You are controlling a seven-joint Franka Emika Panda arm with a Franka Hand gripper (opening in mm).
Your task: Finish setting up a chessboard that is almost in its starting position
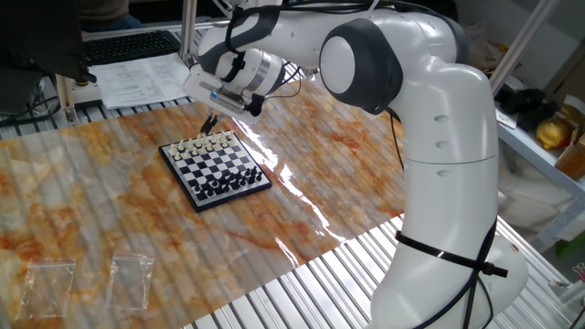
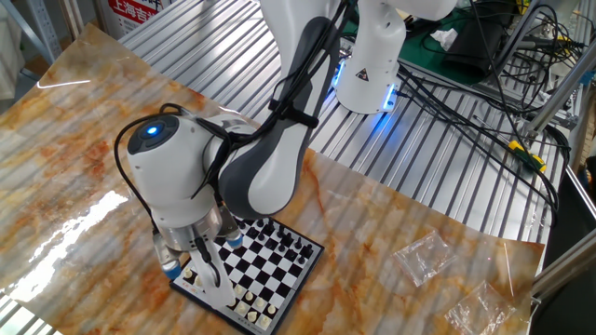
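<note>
The chessboard (image 1: 216, 164) lies on the marbled table, with white pieces (image 1: 205, 143) along its far edge and black pieces (image 1: 228, 184) along its near edge. My gripper (image 1: 209, 122) hangs just above the far edge, by the white row, fingers pointing down. In the other fixed view the chessboard (image 2: 267, 261) sits under my wrist, and the gripper (image 2: 208, 267) is low over the corner with the white pieces (image 2: 247, 305). The fingers stand close together; I cannot tell if a piece is between them. The wrist hides part of the board.
Two clear plastic bags (image 1: 50, 279) (image 1: 132, 274) lie near the front left of the table; they also show in the other fixed view (image 2: 424, 253) (image 2: 480, 307). Papers (image 1: 137, 80) and a keyboard (image 1: 128, 44) lie behind the table. The robot base (image 2: 368, 65) and cables (image 2: 466, 102) are nearby.
</note>
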